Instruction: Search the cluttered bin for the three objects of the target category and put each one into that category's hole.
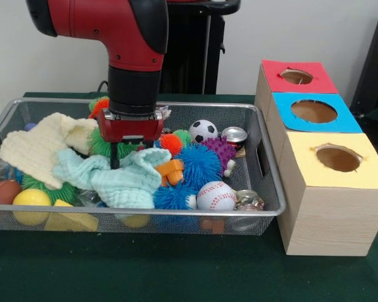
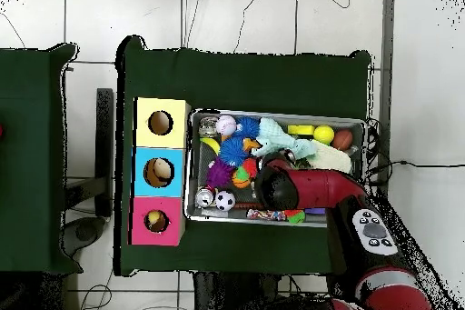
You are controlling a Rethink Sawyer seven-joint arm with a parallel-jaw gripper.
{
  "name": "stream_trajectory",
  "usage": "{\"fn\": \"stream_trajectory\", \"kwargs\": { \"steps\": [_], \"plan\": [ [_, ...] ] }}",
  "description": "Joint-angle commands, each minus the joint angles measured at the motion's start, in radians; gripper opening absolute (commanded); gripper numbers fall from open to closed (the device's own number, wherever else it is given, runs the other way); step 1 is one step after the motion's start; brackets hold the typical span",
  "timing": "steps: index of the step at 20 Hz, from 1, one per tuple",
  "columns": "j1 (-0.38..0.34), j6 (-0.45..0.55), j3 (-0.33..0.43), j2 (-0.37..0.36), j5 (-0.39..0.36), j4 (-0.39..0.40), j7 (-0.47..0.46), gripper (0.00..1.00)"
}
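Tool [image 1: 127, 156] low over mint cloth [image 1: 123, 179], finger gap unclear to me; cloth soft, limp, I'd pinch raised fold.

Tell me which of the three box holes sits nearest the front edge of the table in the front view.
The yellow-topped hole. It is lowest in the front view, ahead of the blue hole and the red hole, which lies farthest back.
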Motion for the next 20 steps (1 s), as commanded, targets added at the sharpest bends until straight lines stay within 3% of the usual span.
{"fn": "stream_trajectory", "kwargs": {
  "steps": [1, 6, 9, 17, 20],
  "plan": [
    [0.044, 0.058, -0.004, 0.050, 0.044, 0.118, 0.184, 1.00],
    [0.130, 0.183, -0.065, -0.066, 0.110, 0.169, 0.210, 1.00],
    [0.144, 0.212, -0.086, -0.090, 0.132, 0.199, 0.202, 1.00],
    [0.159, 0.085, -0.135, -0.073, 0.132, 0.250, 0.212, 1.00],
    [0.167, 0.119, -0.143, -0.097, 0.143, 0.250, 0.194, 1.00]
  ]
}}
